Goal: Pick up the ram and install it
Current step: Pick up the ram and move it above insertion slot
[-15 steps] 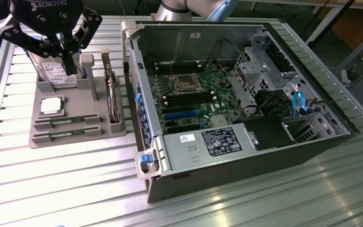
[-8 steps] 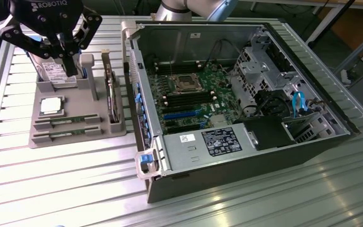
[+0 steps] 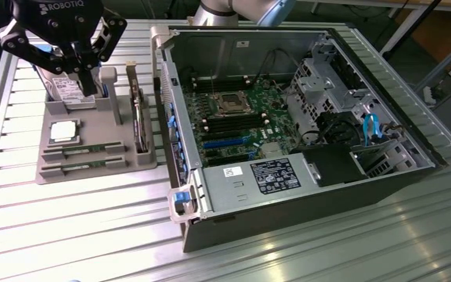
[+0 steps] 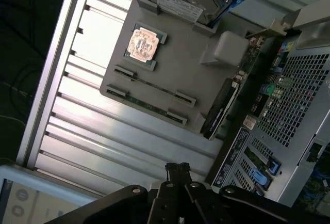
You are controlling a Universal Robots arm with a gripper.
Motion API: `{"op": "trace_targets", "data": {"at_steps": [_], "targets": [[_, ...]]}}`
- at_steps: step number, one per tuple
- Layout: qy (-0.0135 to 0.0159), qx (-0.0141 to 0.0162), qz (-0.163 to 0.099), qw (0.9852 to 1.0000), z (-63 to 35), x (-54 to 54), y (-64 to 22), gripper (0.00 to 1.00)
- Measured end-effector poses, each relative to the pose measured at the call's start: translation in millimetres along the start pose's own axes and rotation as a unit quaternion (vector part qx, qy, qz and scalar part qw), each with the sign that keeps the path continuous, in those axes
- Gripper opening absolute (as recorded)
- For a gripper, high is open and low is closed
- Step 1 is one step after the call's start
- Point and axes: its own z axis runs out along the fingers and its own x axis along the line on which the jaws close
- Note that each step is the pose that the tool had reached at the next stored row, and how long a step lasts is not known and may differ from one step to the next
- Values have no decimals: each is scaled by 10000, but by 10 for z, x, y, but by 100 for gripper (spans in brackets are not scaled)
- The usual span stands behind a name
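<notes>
1. Gripper (image 3: 90, 88): at the exterior view's left, hanging over the far end of the grey holder (image 3: 104, 128). The jaws are closed tip to tip, with nothing between them.
2. Grey holder: rests on the slatted tabletop (image 3: 77, 223). From its far end toward the camera it carries an upright hard drive (image 3: 67, 91), a square silver CPU (image 3: 63, 131) and two ram sticks.
3. First ram stick (image 3: 83, 150) and second ram stick (image 3: 80, 167): green, lying flat and parallel in the holder's two nearest slots. They are apart from each other and well apart from the gripper.
4. Expansion card (image 3: 138, 114): stands on edge along the side of the holder that faces the case.
5. Computer case (image 3: 288, 223): open and lying on its side just beside the holder. The motherboard (image 3: 237, 114) is exposed, with its CPU socket (image 3: 229, 104) near the middle.
</notes>
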Motion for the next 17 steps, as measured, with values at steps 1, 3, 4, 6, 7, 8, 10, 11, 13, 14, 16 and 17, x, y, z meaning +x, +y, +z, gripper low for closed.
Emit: {"op": "trace_targets", "data": {"at_steps": [1, 3, 4, 6, 7, 8, 10, 11, 13, 14, 16, 17], "targets": [[1, 6, -15, 10000, 0, 0, 0, 9], [3, 30, -73, 10000, 0, 0, 0, 9], [4, 42, -99, 9999, 0, 0, 0, 9], [6, 61, -145, 9999, 0, 0, 0, 9], [7, 66, -156, 9999, 0, 0, 0, 9], [7, 70, -168, 9998, 0, 0, 0, 9], [7, 76, -191, 9998, 0, 0, 0, 9], [6, 78, -202, 9998, 0, 0, 0, 9], [3, 86, -242, 9997, 1, 0, 0, 9], [3, 89, -255, 9996, 0, 0, 0, 9], [-1, 97, -305, 9995, 1, 0, 0, 9], [-4, 99, -326, 9994, 1, -1, 0, 9]]}}
